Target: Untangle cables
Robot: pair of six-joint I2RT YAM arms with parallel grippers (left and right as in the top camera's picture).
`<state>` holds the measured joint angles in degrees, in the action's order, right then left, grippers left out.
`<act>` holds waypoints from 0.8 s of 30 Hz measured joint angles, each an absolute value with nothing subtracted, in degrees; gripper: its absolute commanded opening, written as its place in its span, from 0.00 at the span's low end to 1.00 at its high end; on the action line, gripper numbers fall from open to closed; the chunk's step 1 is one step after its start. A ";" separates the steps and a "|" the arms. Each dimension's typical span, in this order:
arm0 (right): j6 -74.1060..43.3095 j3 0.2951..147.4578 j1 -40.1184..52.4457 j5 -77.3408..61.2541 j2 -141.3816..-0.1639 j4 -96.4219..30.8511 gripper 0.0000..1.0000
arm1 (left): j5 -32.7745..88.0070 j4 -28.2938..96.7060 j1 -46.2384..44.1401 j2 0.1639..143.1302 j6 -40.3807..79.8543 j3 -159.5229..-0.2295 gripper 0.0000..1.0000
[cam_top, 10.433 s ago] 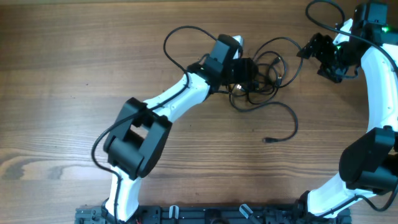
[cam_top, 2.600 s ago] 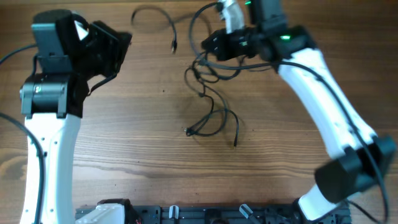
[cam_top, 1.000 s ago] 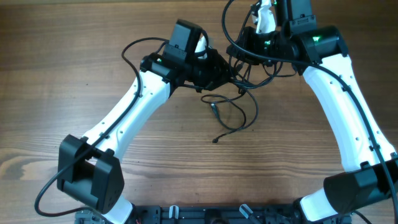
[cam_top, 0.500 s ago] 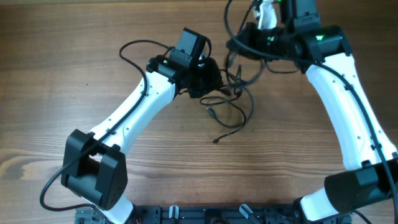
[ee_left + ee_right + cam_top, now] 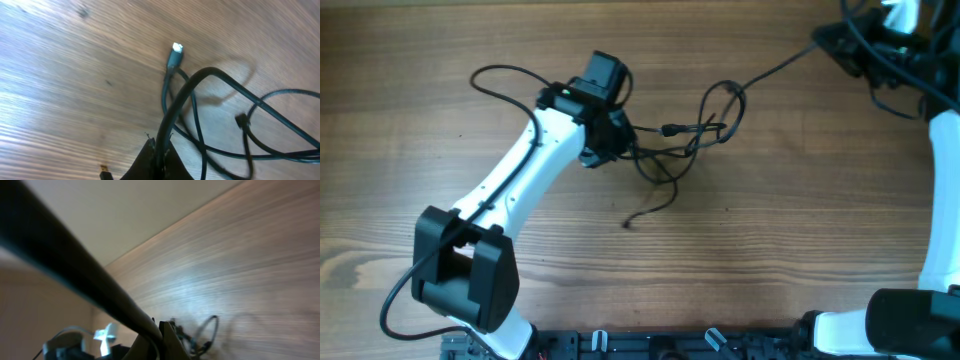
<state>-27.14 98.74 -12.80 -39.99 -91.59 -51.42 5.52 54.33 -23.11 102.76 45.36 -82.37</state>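
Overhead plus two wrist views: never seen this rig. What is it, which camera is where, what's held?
Two white robot arms work at a wooden table. The overhead view looks straight down; the other two come from cameras on each wrist, looking along the fingers. Between the grippers hangs a tangle of thin black cables. The left gripper pinches a strand beside the tangle; the right gripper, at the table's far corner, holds another strand, stretched taut. A loose plug shows in the left wrist view.

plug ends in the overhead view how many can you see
2: one plug end in the tangled cables, one lying loose below. Others may be hidden.
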 measured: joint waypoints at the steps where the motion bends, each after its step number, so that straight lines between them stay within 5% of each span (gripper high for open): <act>1: -26.96 98.74 -13.41 -38.85 -91.59 -52.40 0.04 | 5.10 54.46 -21.96 102.76 44.56 -82.35 0.04; 14: -26.92 98.74 -13.34 -6.11 -91.59 -64.01 0.04 | -0.62 58.35 -6.70 102.76 35.77 -82.19 0.04; 24: -19.18 98.74 -13.78 -2.04 -93.60 -64.64 0.04 | -2.94 58.28 -4.58 102.76 32.62 -82.11 0.04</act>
<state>-19.18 98.74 -13.78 -2.04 -93.60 -64.64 -2.94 58.28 -4.58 102.76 32.62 -82.11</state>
